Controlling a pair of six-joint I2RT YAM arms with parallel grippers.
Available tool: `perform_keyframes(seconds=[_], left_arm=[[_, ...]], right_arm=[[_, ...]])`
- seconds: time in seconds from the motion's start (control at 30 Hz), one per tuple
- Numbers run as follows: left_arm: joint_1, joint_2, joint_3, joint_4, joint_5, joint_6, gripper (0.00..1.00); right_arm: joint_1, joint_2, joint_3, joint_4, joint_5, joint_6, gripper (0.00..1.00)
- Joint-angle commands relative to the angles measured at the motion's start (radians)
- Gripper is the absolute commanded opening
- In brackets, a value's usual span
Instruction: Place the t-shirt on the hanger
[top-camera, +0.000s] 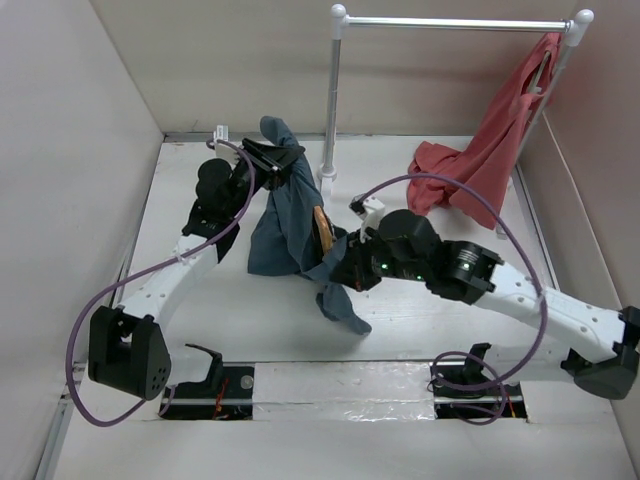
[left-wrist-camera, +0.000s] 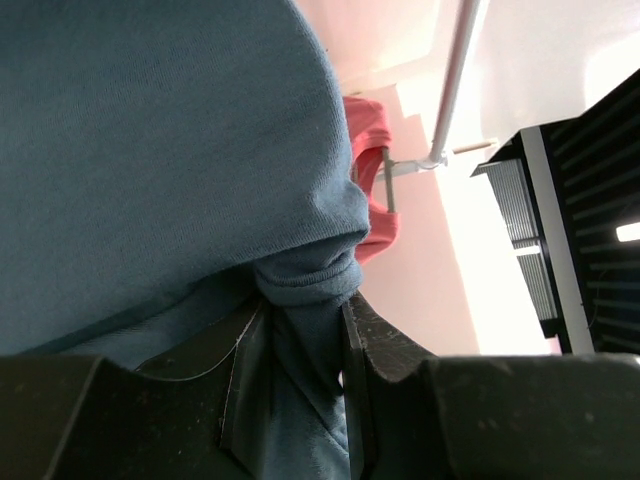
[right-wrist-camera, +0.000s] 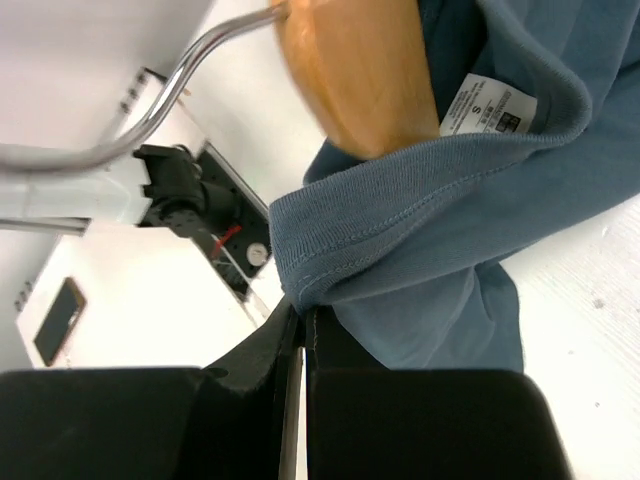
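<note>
The slate-blue t-shirt (top-camera: 285, 225) hangs bunched between my two grippers above the table. My left gripper (top-camera: 268, 160) is shut on an upper fold of the t-shirt (left-wrist-camera: 150, 150) and holds it up. My right gripper (top-camera: 338, 268) is shut on the ribbed collar edge of the t-shirt (right-wrist-camera: 420, 210), by its white size label. The tan wooden hanger (top-camera: 322, 228) pokes out of the cloth; in the right wrist view one wooden end (right-wrist-camera: 355, 70) sits inside the collar with the silver hook (right-wrist-camera: 150, 105) curving away to the left.
A white rail (top-camera: 455, 22) on posts stands at the back. A coral-red garment (top-camera: 485, 150) hangs from its right end and trails onto the table. Walls close in left and right. Purple cables loop off both arms.
</note>
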Motion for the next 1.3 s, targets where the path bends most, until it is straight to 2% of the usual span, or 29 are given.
perform_keyframes(seconds=[0.0, 0.03, 0.13, 0.17, 0.27, 0.33, 0.5, 0.63, 0.67, 0.7, 0.77, 0.83, 0.93, 1.13, 1.27], left_arm=[[-0.002, -0.017, -0.031, 0.085, 0.036, -0.052, 0.0], [-0.002, -0.011, -0.031, 0.073, 0.042, -0.049, 0.0], [-0.002, 0.005, -0.068, 0.05, 0.091, -0.069, 0.0], [-0.002, 0.005, -0.089, 0.068, 0.112, -0.084, 0.0], [-0.002, -0.008, -0.157, 0.056, 0.123, -0.1, 0.0], [-0.002, -0.005, -0.184, 0.03, 0.123, -0.096, 0.0], [-0.002, 0.014, -0.244, 0.096, 0.14, -0.155, 0.0], [-0.002, 0.04, -0.226, 0.125, 0.151, -0.193, 0.0], [-0.002, 0.04, -0.218, 0.122, 0.148, -0.193, 0.0], [-0.002, 0.04, -0.2, 0.105, 0.145, -0.189, 0.0], [-0.002, 0.038, -0.181, 0.081, 0.138, -0.178, 0.0], [-0.002, 0.041, -0.177, 0.085, 0.143, -0.193, 0.0], [-0.002, 0.043, -0.183, 0.097, 0.151, -0.221, 0.0], [-0.002, 0.045, -0.172, 0.097, 0.158, -0.241, 0.0], [-0.002, 0.037, -0.16, 0.082, 0.146, -0.231, 0.0]], right_arm=[[0.008, 0.113, 0.028, -0.043, 0.007, -0.005, 0.0], [0.008, 0.132, 0.022, -0.042, 0.017, -0.004, 0.01], [0.008, 0.14, -0.027, 0.022, 0.035, 0.005, 0.22], [0.008, 0.129, -0.04, 0.051, 0.043, 0.018, 0.34], [0.008, 0.111, -0.046, 0.047, 0.055, 0.03, 0.47], [0.008, 0.085, -0.052, 0.036, 0.09, 0.036, 0.5], [0.008, -0.001, -0.081, 0.064, 0.17, 0.048, 0.62], [0.008, -0.026, -0.126, 0.159, 0.207, 0.018, 0.66], [0.008, -0.008, -0.107, 0.144, 0.218, 0.007, 0.71], [0.008, 0.0, -0.098, 0.136, 0.219, 0.002, 0.73], [0.008, 0.008, -0.083, 0.122, 0.242, -0.002, 0.73], [0.008, 0.002, -0.113, 0.183, 0.256, -0.013, 0.73], [0.008, -0.004, -0.17, 0.297, 0.288, -0.022, 0.61], [0.008, 0.019, -0.234, 0.363, 0.307, -0.022, 0.35], [0.017, 0.023, -0.251, 0.372, 0.329, -0.008, 0.31]])
